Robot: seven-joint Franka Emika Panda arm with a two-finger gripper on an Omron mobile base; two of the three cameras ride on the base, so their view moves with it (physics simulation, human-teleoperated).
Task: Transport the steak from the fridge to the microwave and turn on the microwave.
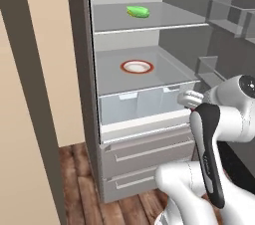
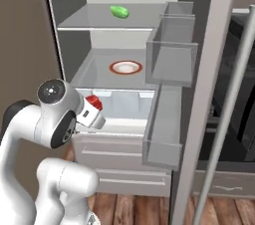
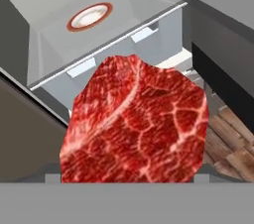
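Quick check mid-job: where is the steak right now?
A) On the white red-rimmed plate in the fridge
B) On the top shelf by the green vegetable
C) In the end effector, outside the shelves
C: the steak sits close in the hand view, while the plate behind is bare.

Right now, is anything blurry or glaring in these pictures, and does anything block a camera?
Left base view: even flat light, no glare, the plate sharp. Right base view: same soft light, the fridge door rack up close. Hand view: the steak covers the lower middle, sharp, hiding the gripper.
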